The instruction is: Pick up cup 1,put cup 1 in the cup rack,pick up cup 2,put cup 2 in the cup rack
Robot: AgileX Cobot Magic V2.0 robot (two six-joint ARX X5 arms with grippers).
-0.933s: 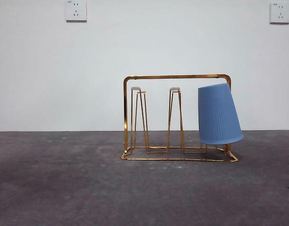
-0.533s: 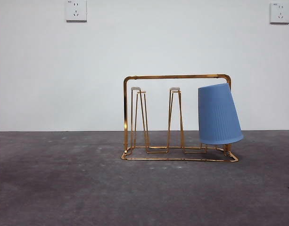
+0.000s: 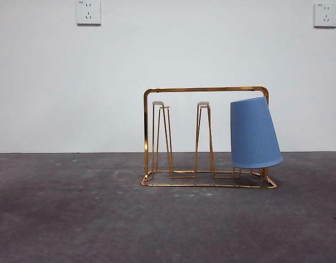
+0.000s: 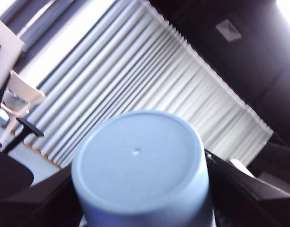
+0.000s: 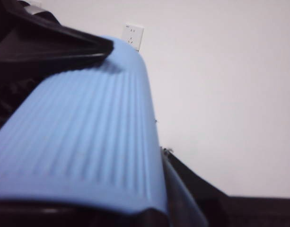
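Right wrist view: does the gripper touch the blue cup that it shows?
Touching. The right wrist view shows it: one black jaw of the right gripper lies flat on the ribbed side of the cup, with no gap.

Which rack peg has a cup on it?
The right-end peg of the gold wire rack, hidden under the upside-down ribbed blue cup; the other white-tipped pegs stand bare.

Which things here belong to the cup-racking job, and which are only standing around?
Job:
cup rack
blue cup on its peg
second blue cup, held by left gripper

Standing around:
wall sockets
curtains
white chair
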